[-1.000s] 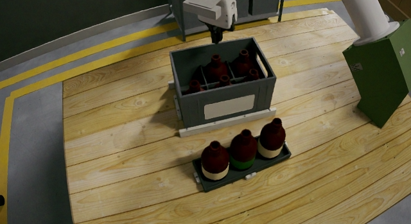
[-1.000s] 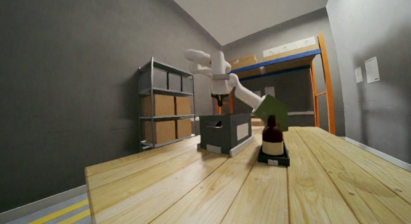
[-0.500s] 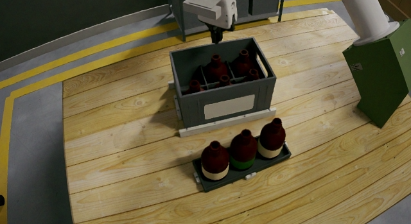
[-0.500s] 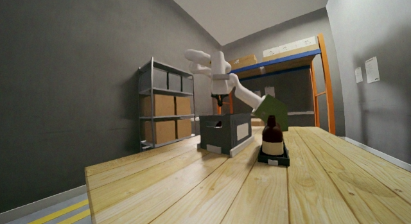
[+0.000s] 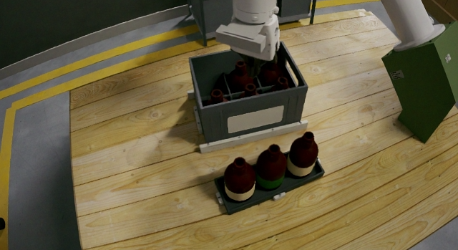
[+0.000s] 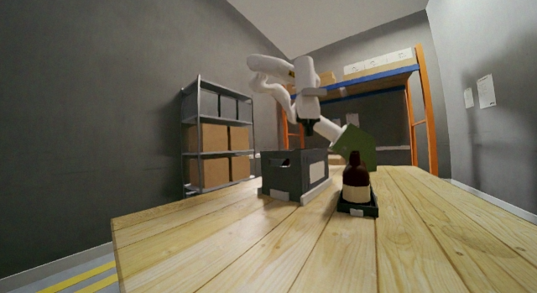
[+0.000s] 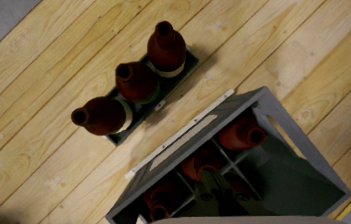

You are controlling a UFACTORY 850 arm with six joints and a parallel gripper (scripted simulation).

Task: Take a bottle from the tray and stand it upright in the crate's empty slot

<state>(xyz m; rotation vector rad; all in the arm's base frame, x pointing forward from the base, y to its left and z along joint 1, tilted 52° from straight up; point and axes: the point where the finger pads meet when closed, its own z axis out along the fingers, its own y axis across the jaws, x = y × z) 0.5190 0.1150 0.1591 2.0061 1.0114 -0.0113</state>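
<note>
The grey crate (image 5: 215, 121) (image 6: 289, 180) (image 7: 296, 140) holds several brown bottles, such as one (image 5: 240, 76) in the back row and one (image 7: 246, 135) in the wrist view. Its back-left slot (image 5: 217, 82) looks dark and empty. The dark tray (image 5: 247, 205) (image 6: 357, 208) (image 7: 118, 137) in front carries three upright bottles: a cream-banded one (image 5: 239, 178) (image 7: 101, 116), a green-banded one (image 5: 270, 167) (image 7: 136, 82) and another cream-banded one (image 5: 303, 155) (image 7: 166, 50). My gripper (image 5: 252, 70) (image 6: 309, 131) (image 7: 209, 185) is shut and empty. It hangs just above the crate's middle.
White rails (image 5: 250, 137) edge the crate's front and left side. The robot's green base block (image 5: 426, 89) stands at the table's right. A metal shelf unit (image 6: 218, 138) with boxes stands behind the table's far left.
</note>
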